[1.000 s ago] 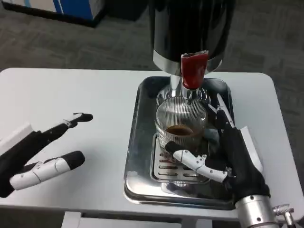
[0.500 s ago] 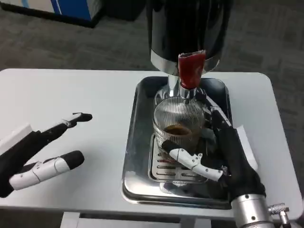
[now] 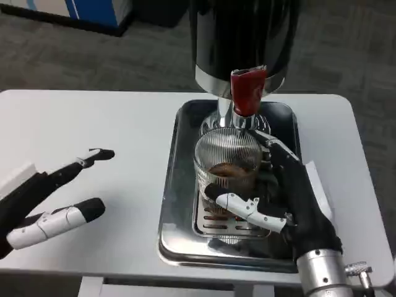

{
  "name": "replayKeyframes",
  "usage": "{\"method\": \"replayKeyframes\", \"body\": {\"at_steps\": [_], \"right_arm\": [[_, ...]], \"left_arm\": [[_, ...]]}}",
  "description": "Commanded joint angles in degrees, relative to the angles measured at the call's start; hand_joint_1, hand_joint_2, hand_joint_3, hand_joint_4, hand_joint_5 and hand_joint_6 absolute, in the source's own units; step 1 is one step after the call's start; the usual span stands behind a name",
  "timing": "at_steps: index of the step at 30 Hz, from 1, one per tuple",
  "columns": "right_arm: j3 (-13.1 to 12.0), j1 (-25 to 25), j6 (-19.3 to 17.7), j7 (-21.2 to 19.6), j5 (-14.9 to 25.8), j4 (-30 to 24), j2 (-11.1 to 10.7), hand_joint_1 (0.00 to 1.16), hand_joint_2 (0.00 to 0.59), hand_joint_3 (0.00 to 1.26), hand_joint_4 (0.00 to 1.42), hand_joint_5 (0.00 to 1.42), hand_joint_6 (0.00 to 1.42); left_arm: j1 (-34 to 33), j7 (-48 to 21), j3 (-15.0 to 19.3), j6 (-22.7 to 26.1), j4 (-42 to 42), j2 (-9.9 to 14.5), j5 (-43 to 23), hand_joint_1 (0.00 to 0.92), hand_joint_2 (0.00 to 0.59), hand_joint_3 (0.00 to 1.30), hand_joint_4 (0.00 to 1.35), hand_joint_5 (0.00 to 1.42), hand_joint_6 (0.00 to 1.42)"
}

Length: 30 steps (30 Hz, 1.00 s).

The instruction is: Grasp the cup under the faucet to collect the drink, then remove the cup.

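Observation:
A ribbed clear glass cup (image 3: pixel 228 162) with brown drink in its bottom stands on the slotted grate of the steel tray (image 3: pixel 175 185), right below the red faucet lever (image 3: pixel 247 91) of the black dispenser (image 3: pixel 244 37). My right hand (image 3: pixel 291 198) wraps around the cup from the right, thumb across its front and fingers behind its right side. My left hand (image 3: pixel 46 201) hovers over the white table at the left, fingers apart and holding nothing.
The white table (image 3: pixel 93 124) stretches to the left of the tray. The dispenser body rises behind the cup. A white slip of paper (image 3: pixel 315 185) lies at the tray's right edge. Dark carpet lies beyond the table.
My right hand has closed in on the cup, and cup and hand have shifted slightly left. The left hand has drifted a little toward the left edge.

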Motion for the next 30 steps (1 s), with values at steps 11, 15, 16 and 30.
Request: {"method": "replayKeyframes", "body": {"at_steps": [11,15,16,30], "right_arm": [[1.2,1.0,1.8,0.0,-0.6,1.5,0.7,0.81,0.141,0.47,0.52,0.60,0.48],[0.9,1.2,1.7,-0.3,-0.6,1.2,0.5,0.82,0.142,0.48,0.53,0.62,0.50],[0.8,1.3,1.7,-0.3,-0.6,1.1,0.5,0.82,0.142,0.48,0.53,0.62,0.50],[0.5,2.0,1.0,-2.5,-1.7,0.0,0.1,0.83,0.145,0.56,0.56,0.66,0.54]], "left_arm": [[2.0,0.8,1.2,0.3,-0.9,1.1,0.0,0.000,0.058,0.13,0.01,0.05,0.00],[2.3,0.9,1.3,0.3,-1.2,1.0,-0.1,0.000,0.058,0.13,0.01,0.05,0.00],[2.3,0.9,1.3,0.3,-1.2,1.0,-0.1,0.000,0.058,0.13,0.01,0.05,0.00],[2.2,1.0,1.5,0.5,-1.3,0.9,0.0,0.000,0.058,0.13,0.01,0.05,0.00]]}}
